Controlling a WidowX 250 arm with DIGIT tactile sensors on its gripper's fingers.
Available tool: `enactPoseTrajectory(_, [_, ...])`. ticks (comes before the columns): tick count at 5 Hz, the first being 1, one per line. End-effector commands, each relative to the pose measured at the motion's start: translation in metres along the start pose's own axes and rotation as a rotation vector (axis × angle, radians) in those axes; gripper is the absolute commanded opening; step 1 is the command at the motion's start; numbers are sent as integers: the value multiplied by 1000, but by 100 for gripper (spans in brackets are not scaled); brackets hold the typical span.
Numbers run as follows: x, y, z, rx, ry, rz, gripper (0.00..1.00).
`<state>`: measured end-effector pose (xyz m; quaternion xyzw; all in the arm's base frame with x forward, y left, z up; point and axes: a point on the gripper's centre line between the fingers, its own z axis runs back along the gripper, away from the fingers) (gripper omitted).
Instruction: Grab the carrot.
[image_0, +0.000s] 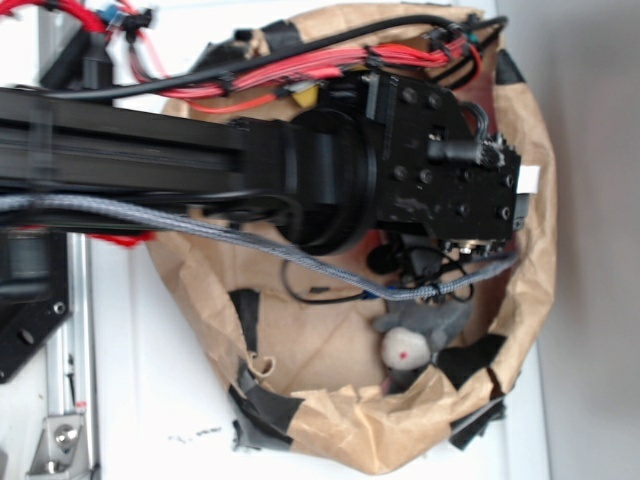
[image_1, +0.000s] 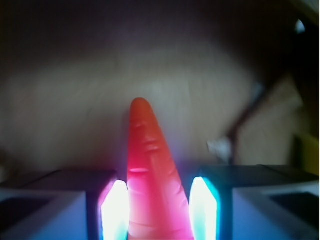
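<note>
Brown paper lines the bowl-like nest (image_0: 330, 420); your claw (image_1: 159, 210) straddles the carrot (image_1: 150, 175), fingers (image_1: 116, 210) flanking it, apparently clamped.

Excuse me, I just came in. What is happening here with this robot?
A robot arm reaches down into a brown paper bag. In the wrist view, an orange carrot lies between the two fingers of the gripper, tip pointing away from the camera. The glowing pads sit right beside the carrot, and apparently press it. A grey plush mouse lies in the bag near the gripper, untouched.
</note>
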<state>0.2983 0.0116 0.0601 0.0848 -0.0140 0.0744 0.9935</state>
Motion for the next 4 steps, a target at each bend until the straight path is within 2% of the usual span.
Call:
enactPoseTrajectory(1, [-33,26,92,-128,-117,51,0])
enactPoseTrajectory(2, [-45,23,109,-127,-109,74,0])
enactPoseTrajectory(3, [-43,20,113,-121,-123,94,0])
enactPoseTrajectory(4, [-33,21,105,-83,-117,134,0])
